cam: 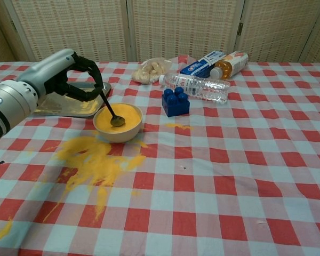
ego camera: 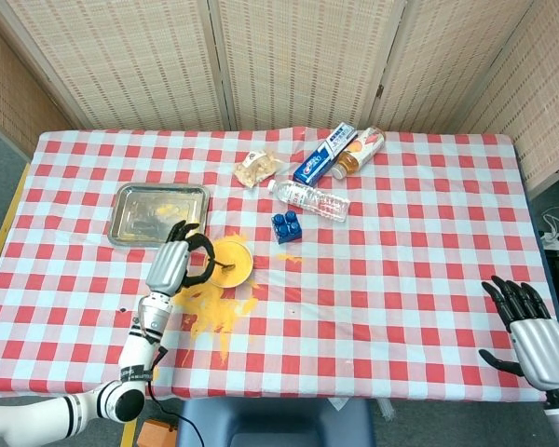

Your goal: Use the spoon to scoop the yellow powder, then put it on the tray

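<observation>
Table [ego camera: 419,242] with red-and-white checked cloth carries everything. Metal tray [ego camera: 159,213] sits at the left, back of the bowl, a smear of yellow powder on its floor. Big spill of yellow powder [cam: 93,160] spreads on the cloth just in front of the bowl, toward the robot. Left hand [cam: 69,74] hovers between tray and bowl, fingers [cam: 93,90] curled around the spoon [cam: 111,111] handle, gripping it. Right hand [ego camera: 536,335] is at the near right edge of the table, well apart from everything, fingers spread, holding nothing. Clear water bottle [cam: 194,87] lies on its side behind the blue block. Toothpaste box [cam: 202,64] lies beside an orange drink bottle [cam: 229,65] at the back, touching or nearly so. Bag of snacks [cam: 152,70] is left of the box. Cream bowl [cam: 118,122] holds yellow powder, nearly full. Blue toy block [cam: 175,102] stands just right of the bowl, a small streak of powder in front of it. Spoon is tilted, handle up toward the left hand, its dark scoop end down in the bowl's powder; whether it is loaded is hard to tell.
</observation>
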